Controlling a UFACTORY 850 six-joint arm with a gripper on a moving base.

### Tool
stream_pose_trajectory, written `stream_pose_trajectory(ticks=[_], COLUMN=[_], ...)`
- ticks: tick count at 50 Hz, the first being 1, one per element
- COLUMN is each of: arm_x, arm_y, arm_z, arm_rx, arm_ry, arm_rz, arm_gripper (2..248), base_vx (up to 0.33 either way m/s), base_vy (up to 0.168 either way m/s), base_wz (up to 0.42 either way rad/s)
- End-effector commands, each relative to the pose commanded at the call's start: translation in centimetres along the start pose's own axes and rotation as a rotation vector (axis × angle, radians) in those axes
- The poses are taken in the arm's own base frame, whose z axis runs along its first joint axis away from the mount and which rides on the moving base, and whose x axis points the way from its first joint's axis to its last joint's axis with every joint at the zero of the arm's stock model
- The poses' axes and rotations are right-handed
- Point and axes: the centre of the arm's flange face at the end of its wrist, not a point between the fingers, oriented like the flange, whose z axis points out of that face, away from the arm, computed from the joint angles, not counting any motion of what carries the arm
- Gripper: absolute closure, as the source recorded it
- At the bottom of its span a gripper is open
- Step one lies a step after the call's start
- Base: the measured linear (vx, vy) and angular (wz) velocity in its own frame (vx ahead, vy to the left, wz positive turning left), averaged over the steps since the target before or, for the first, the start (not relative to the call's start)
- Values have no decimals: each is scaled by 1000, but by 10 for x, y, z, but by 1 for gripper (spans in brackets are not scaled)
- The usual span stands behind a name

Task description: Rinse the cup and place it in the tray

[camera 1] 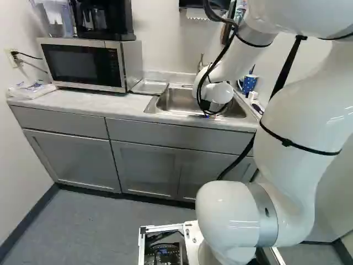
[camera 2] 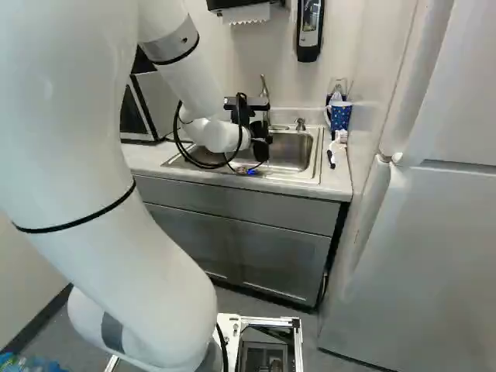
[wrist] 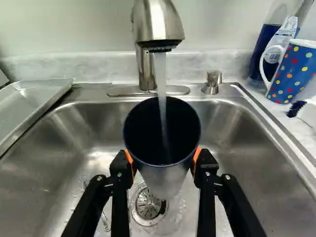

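Rinse step: jaws clamped on cup under running water. Next prob. tip out, then tray, upper L, left base view.

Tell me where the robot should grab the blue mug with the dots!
Once its gripper lets go of the cup, I'd pinch the blue mug by its white handle, coming from the sink side. The handle loops out that way.

The rounded white arm wears black bands and cables.
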Motion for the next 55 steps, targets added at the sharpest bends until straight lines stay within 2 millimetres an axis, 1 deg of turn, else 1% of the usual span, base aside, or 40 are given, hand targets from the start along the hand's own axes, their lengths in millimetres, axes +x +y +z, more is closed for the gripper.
stream_pose_trajectory(ticks=[18, 41, 55], arm_x=[0, 5, 5], arm_y=[0, 2, 2], arm_z=[0, 13, 13], arm_rx=[0, -6, -7], arm_ry=[0, 2, 2], arm_rz=[0, 3, 3], arm_gripper=[126, 126, 126], base_vx=[0, 0, 0], base_vy=[0, 0, 0], base_wz=[0, 0, 0])
